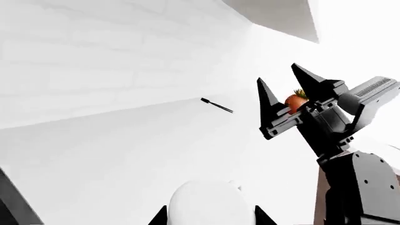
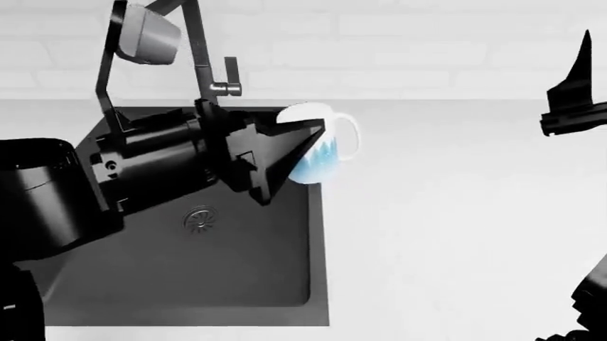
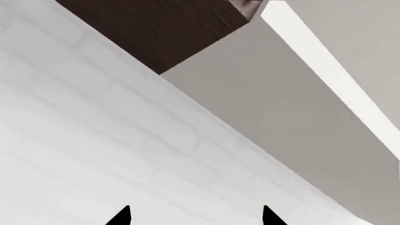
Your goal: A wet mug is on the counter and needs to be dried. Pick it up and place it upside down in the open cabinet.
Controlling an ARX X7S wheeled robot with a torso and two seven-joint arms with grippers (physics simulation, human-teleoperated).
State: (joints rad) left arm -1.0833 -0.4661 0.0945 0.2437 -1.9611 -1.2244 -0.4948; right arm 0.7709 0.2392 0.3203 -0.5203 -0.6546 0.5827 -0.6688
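Note:
The mug (image 2: 320, 150), white with a jagged light-blue band and a loop handle, hangs tilted over the right rim of the sink. My left gripper (image 2: 308, 142) is shut on it. In the left wrist view the mug (image 1: 209, 204) shows as a white dome between the two black fingertips. The counter (image 2: 455, 213) spreads white to the right of the sink. My right gripper (image 2: 573, 99) is raised at the far right, open and holding nothing; it also shows as the right gripper (image 1: 278, 75) in the left wrist view and as the right gripper (image 3: 195, 216) facing the brick wall.
The dark sink basin (image 2: 190, 270) and grey faucet (image 2: 204, 50) lie under my left arm. A thin black utensil (image 1: 217, 105) lies on the counter, and an orange object with green leaves (image 1: 295, 101) sits behind the right gripper. A grey cabinet underside (image 3: 300, 117) hangs overhead.

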